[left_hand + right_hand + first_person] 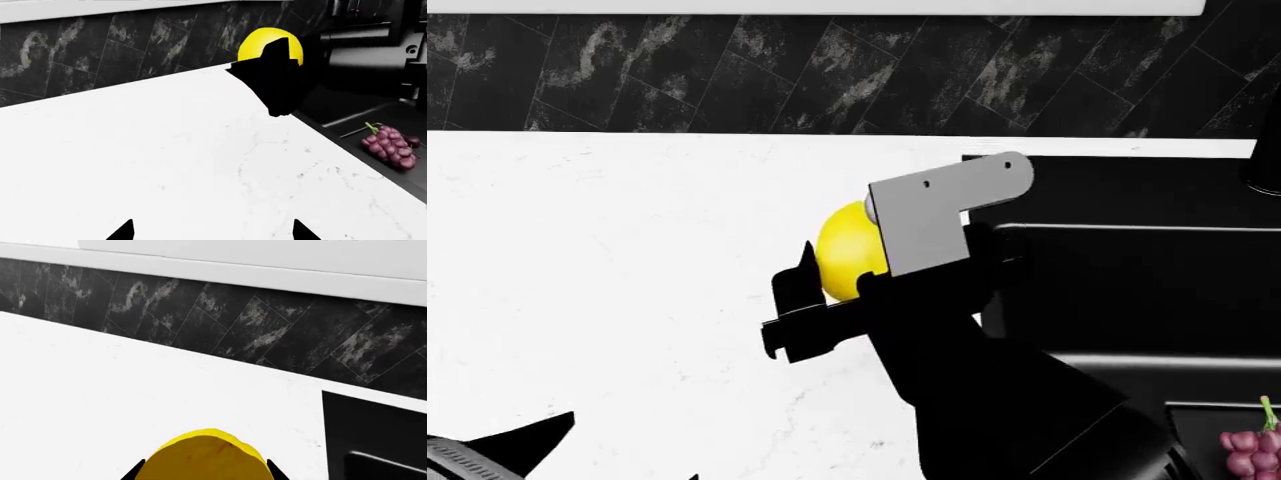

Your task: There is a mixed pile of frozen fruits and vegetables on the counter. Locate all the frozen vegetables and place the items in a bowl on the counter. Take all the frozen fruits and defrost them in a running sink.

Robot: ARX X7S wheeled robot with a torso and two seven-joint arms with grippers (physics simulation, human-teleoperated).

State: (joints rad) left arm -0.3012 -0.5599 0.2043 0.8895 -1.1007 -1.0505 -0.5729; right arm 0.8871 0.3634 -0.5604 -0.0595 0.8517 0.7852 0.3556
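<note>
The right claw (827, 290) is closed around the lemon (851, 250), held above the counter (601, 260) just beside the sink (1134, 290), where the grapes (390, 146) lie. The left claw (212, 231) is open, empty. A smooth lemon could slip and roll into the sink.

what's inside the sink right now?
In the sink: a grape bunch with a dark red cherry right beside it. The right arm covers part of the basin in the head view, so the rest can't be checked. No running water is visible.
</note>
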